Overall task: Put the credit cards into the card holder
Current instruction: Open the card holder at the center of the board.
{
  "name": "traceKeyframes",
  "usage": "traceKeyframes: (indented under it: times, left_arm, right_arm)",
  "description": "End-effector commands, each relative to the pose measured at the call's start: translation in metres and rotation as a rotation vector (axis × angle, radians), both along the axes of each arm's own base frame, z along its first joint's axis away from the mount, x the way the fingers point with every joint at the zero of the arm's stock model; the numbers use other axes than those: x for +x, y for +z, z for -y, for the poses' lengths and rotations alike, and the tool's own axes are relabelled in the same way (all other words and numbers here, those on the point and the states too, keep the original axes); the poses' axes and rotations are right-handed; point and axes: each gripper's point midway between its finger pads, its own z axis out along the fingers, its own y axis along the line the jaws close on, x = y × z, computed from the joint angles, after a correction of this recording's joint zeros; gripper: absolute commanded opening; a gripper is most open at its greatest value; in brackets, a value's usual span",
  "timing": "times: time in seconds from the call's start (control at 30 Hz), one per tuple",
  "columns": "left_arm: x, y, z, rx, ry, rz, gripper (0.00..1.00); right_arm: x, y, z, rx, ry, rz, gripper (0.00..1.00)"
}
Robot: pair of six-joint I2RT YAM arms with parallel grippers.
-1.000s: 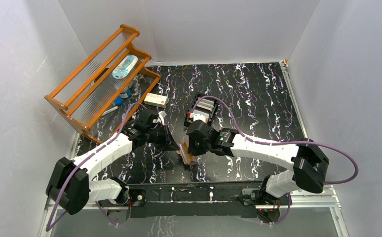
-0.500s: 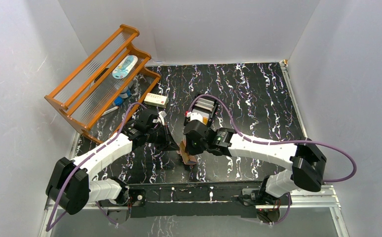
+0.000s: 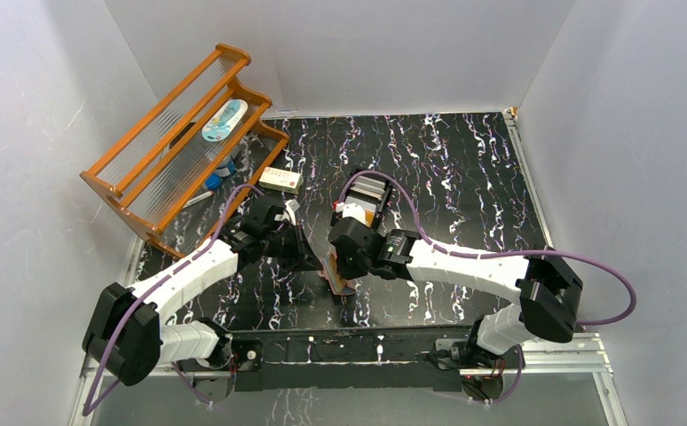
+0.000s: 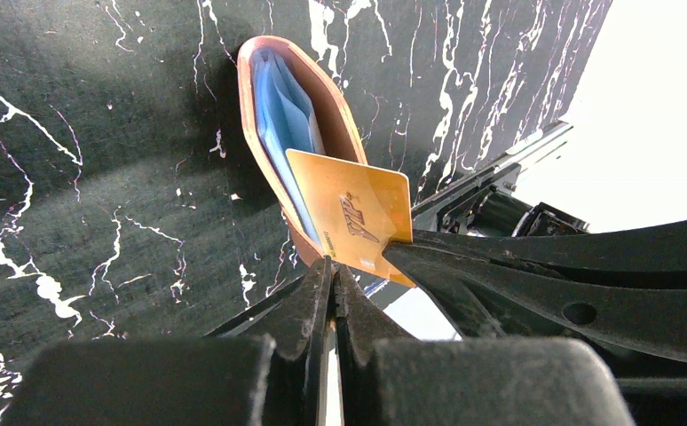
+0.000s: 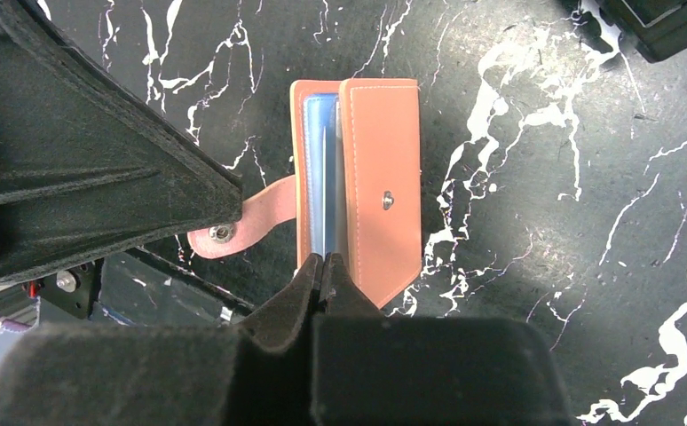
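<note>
While your left hand is pinching shut on what looks like the snap tab of the card holder, your right hand is clamping a gold card near its trailing corner and pointing it into the open mouth. The card holder is sitting close to the near edge of the surface, about midway along it, between the two arms. The gold card is leaning partway in, touching the blue-tinted plastic sleeves. I cannot tell whether it is entering a sleeve or only sliding between two of them.

You are handling a light, stiff, slick card. It is likely to slide easily once aligned, but in a corner pinch it may pivot if the leading edge catches, so a hold nearer the middle of the trailing edge is looking safer. The card holder is soft leather and probably folds or skids when pushed, so bracing it by the snap tab is making sense. The sleeves are looking thin and floppy, apt to buckle under a skewed card. More cards are waiting in the black tray, nearer the middle of the surface.
</note>
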Motion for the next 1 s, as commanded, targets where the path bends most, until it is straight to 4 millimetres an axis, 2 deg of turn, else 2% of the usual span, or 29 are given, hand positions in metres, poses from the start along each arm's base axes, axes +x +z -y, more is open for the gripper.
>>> traceKeyframes:
  times: [0.0,0.33,0.6,0.97]
  left_arm:
    - [-0.002,0.017,0.003,-0.033,-0.011,0.029,0.00]
    - [-0.004,0.008,-0.003,0.004,-0.008,0.028,0.00]
    - [-0.011,-0.019,-0.024,0.127,-0.003,0.006,0.00]
    - [-0.014,-0.046,-0.035,0.208,-0.013,-0.022,0.00]
  right_arm:
    - [0.008,0.023,-0.006,0.034,-0.011,0.049,0.00]
    - [0.014,0.023,0.010,-0.031,-0.045,0.086,0.00]
    - [0.020,0.015,0.031,-0.113,-0.078,0.128,0.00]
    - [0.024,-0.003,0.035,-0.166,-0.074,0.137,0.00]
